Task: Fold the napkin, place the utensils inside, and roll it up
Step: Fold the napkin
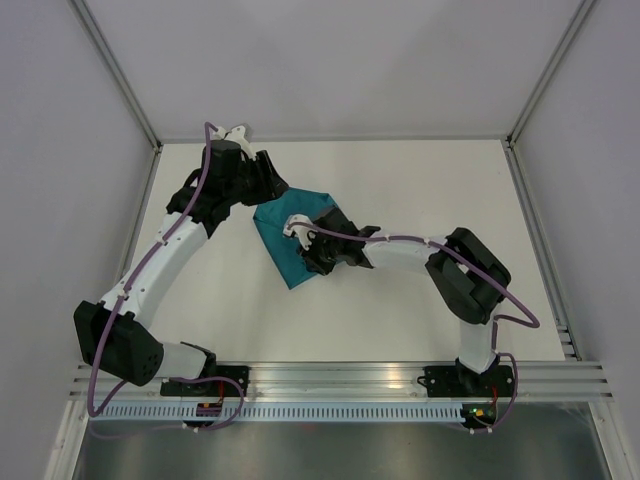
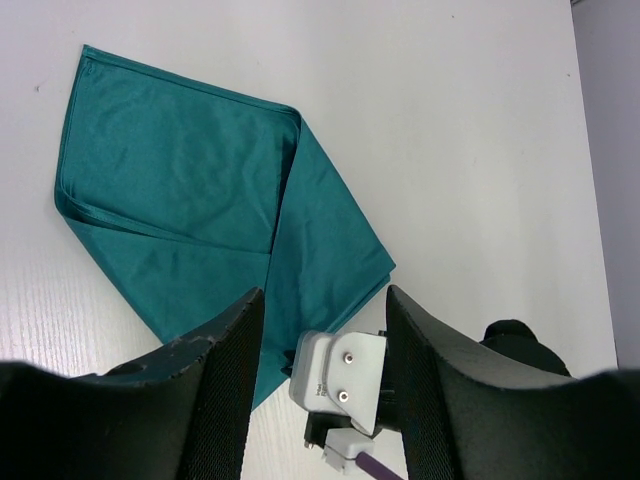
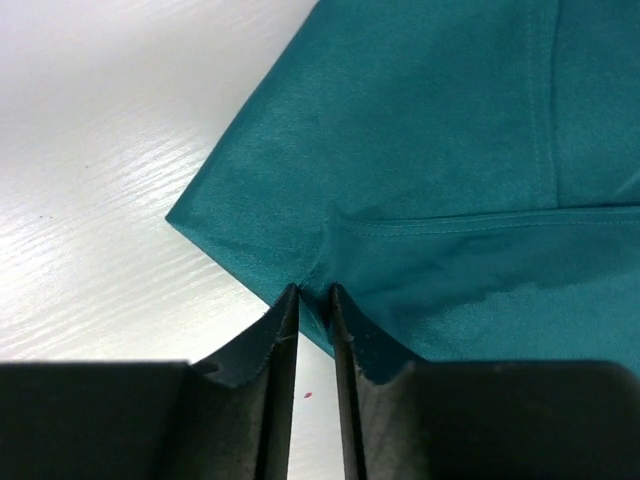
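Right hand [image 3: 314, 290] is set low at one edge of the napkin [image 1: 280, 245], its fingers [image 3: 280, 340] parted by only a narrow slit through which the bare surface [image 1: 400, 180] shows. A small pucker [image 3: 326, 250] of cloth is raised right at the fingertips; whether it is gripped or merely touched cannot be told. By contrast, the left hand [image 2: 325, 295] is held partly open above the napkin, with nothing between its fingers.

The napkin lies flat near the middle of the surface, folded into layers. The layers are not squarely matched: one panel overlaps a longer strip, and a doubled hem shows along one side. No utensils can be seen in any view.

Several faults can be expected from here:

- **Snagged cloth.** If the pucker is caught between the fingertips when the right hand is lifted, the top layer would likely be dragged with it. The fold would then be pulled open or skewed.
- **Sliding layers.** The cloth looks smooth and slightly glossy, so the layers may slide over one another at a light nudge. The mismatch would then be carried into a crooked roll.
- **Contact between the arms.** The two hands are close together over the same cloth, so contact is possible if both are moved at once.
- **Disturbed fold.** Because the utensils are out of view, they must be fetched from elsewhere, and the unweighted fold could be disturbed when they are laid on it.
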Robot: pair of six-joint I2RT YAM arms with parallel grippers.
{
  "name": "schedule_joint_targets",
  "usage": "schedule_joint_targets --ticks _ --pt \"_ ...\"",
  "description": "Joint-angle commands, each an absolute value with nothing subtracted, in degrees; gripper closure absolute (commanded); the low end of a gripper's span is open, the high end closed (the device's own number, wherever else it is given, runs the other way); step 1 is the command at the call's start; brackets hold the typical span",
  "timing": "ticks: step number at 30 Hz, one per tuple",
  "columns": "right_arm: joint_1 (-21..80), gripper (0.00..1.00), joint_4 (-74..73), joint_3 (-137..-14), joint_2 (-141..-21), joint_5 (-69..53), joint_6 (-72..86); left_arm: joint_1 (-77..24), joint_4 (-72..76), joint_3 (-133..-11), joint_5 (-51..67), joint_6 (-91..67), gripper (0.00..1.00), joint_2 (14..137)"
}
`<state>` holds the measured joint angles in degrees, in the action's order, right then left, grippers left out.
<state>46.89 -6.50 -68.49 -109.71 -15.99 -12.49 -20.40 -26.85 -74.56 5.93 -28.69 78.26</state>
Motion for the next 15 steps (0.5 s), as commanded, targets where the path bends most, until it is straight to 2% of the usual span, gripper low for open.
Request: schedule_joint_targets --ticks 1,9,15 --pt "48.5 0.73 -5.4 -68.8 -109.6 -16.3 -14.6 -20.7 -25.4 -74.1 6.0 -29.4 0.42 77.2" --pt "50.3 0.63 -6.7 -69.3 -109.6 -17.8 -16.3 -20.7 -25.5 -74.6 5.7 -28.8 0.39 77.3" --pt "50.5 0.61 -8.0 -69.9 -108.2 -16.4 -17.4 -20.3 -25.8 -74.5 2.1 -30.2 0.38 76.1"
